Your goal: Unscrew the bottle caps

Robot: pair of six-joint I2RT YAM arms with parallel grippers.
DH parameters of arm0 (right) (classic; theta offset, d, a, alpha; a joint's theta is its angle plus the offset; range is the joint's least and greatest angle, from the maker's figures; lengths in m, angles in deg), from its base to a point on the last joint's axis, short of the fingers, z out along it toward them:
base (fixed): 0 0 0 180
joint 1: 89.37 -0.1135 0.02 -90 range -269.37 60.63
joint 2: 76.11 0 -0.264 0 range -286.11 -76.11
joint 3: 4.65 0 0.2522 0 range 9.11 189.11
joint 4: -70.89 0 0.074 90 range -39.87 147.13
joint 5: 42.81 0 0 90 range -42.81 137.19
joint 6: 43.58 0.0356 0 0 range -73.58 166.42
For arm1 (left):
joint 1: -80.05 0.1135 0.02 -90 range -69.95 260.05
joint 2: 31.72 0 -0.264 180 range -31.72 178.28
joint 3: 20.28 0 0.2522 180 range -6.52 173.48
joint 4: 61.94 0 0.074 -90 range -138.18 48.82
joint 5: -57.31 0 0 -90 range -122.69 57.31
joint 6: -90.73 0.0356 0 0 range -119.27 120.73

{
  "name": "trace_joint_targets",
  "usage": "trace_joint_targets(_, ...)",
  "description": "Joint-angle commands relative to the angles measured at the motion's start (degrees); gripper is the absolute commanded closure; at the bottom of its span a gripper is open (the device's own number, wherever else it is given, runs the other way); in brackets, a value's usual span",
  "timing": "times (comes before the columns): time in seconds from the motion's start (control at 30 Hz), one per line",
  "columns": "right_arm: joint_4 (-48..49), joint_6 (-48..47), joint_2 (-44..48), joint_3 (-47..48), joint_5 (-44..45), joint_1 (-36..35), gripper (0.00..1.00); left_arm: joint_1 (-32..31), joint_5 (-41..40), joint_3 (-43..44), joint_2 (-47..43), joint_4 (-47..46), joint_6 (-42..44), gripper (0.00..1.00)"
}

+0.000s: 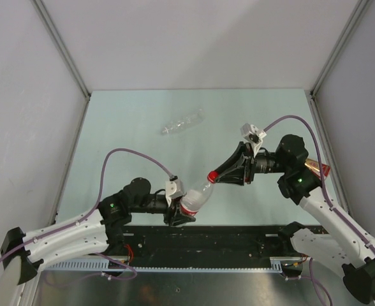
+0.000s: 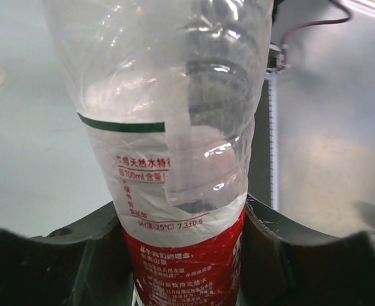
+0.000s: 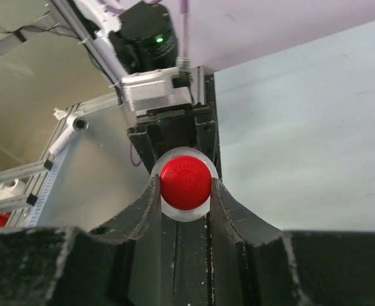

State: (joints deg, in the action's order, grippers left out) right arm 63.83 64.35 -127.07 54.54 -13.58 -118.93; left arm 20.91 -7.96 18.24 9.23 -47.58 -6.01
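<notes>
I see a pale green matte tabletop [image 1: 130, 108] fenced by plain grey wall panels [image 1: 194, 38]. Along its near edge I make out a long black mounting rail [image 1: 226, 237], then a white toothed strip [image 1: 194, 266] and a brushed metal sheet [image 1: 194, 288].

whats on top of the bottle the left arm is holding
A red cap sits on the bottle, pinched between the right gripper's fingers. The neck and threads beneath are covered by the cap and fingers, so how far it is unscrewed cannot be seen.
</notes>
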Motion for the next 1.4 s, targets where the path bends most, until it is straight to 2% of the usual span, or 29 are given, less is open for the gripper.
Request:
trace_joint_targets(0.0, 2.38, -0.35, 0.25, 0.1, -6.41, -2.61, 1.0, 0.81, 18.13, 5.11, -1.28, -13.92, -1.15, 1.0)
trace_joint_targets(0.37, 2.74, -3.98, 3.26, 0.1, -8.4, -5.08, 1.0, 1.73, 25.98, 4.52, -4.75, -20.94, -5.82, 1.0)
trace_joint_targets(0.63, 3.17, -3.9, 3.64, 0.11, -5.59, -5.57, 0.99, 1.74, 21.53, 2.21, -6.03, -21.43, -7.13, 1.0)
trace_joint_targets(0.73, 1.95, -3.73, 3.66, 0.1, -1.21, -4.82, 0.76, 1.97, 15.55, 0.45, -6.83, -20.74, -7.3, 1.0)
trace_joint_targets(0.93, 2.61, -0.7, 4.05, 0.1, 3.94, -1.21, 0.24, 2.43, 3.89, -1.02, -7.43, -14.42, -4.64, 1.0)
trace_joint_targets(1.03, 2.86, 0.41, 4.73, 0.09, 5.95, 0.49, 0.07, 2.41, -1.89, -0.36, -6.96, -10.68, -2.55, 1.0)
trace_joint_targets(1.13, 2.88, 1.49, 5.07, 0.1, 7.49, 1.77, 0.01, 2.44, -7.2, 0.39, -6.42, -8.27, -1.32, 1.0)
trace_joint_targets(1.37, 2.63, 4.21, 5.12, 0.17, 12.93, 3.73, 0.01, 2.42, -19.21, 2.86, -4.62, -3.58, 0.43, 1.0)
